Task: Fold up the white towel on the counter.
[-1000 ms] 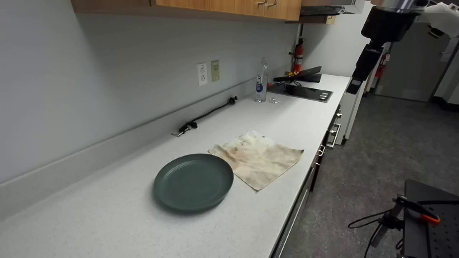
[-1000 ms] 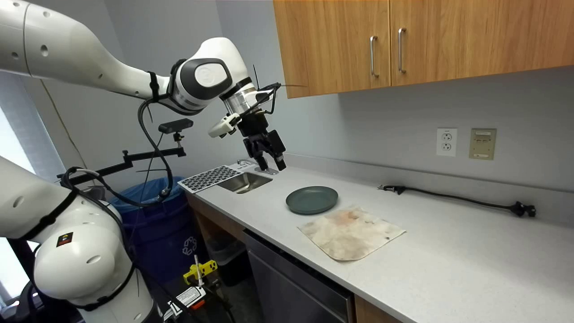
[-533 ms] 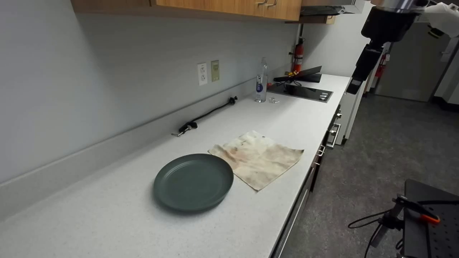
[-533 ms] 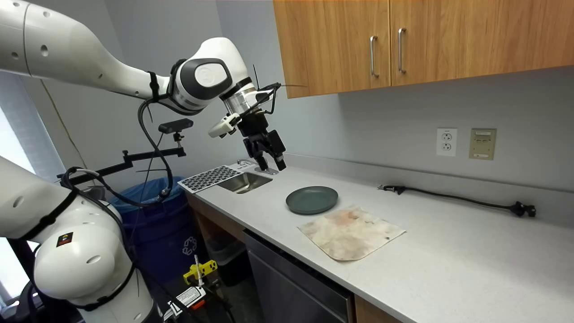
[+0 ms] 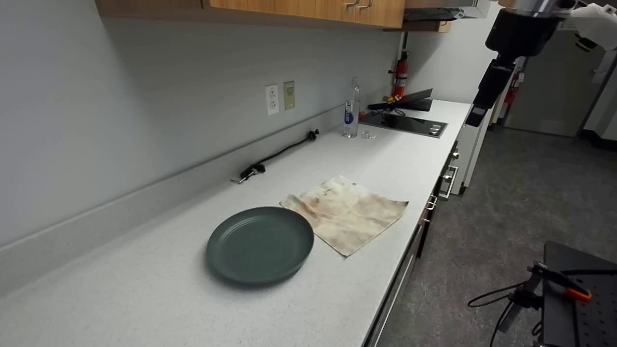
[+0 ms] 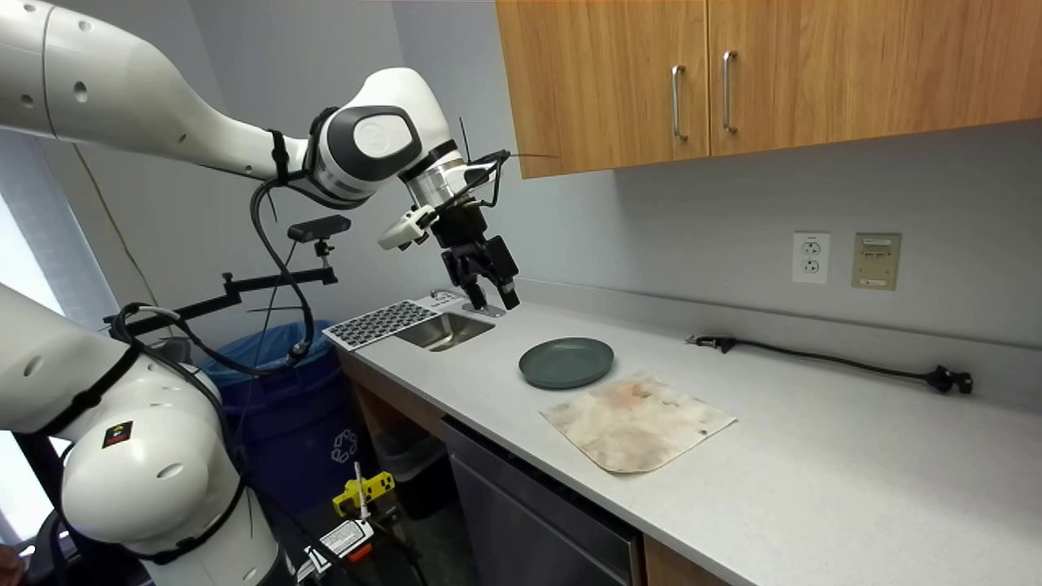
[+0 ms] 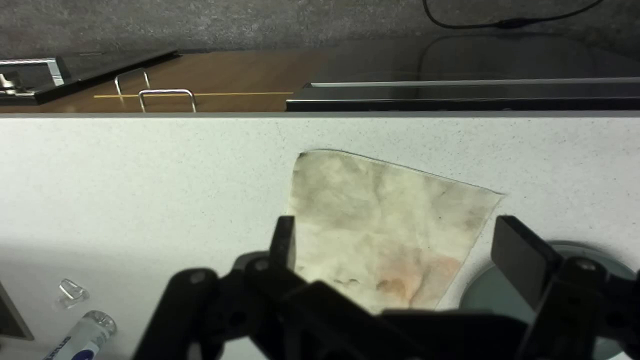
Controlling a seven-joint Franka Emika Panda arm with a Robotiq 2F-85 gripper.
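The white towel [image 5: 349, 214], stained brown and reddish, lies spread out on the pale counter [image 5: 159, 308] just beside a dark green plate [image 5: 260, 246]. It also lies flat in an exterior view [image 6: 639, 423], with slight wrinkles. My gripper [image 6: 493, 303] is open and empty, held in the air well above the counter. In the wrist view, the towel [image 7: 380, 215] shows below and between the widely parted fingers of the gripper [image 7: 395, 225]. The gripper's body hides the towel's lower edge there.
A black flexible stand [image 6: 830, 355] lies along the wall. A water bottle [image 5: 352, 111] and a black cooktop [image 5: 405, 123] are farther along the counter. A sink [image 6: 444, 330] is at the corner. Wooden cabinets [image 6: 773, 73] hang above.
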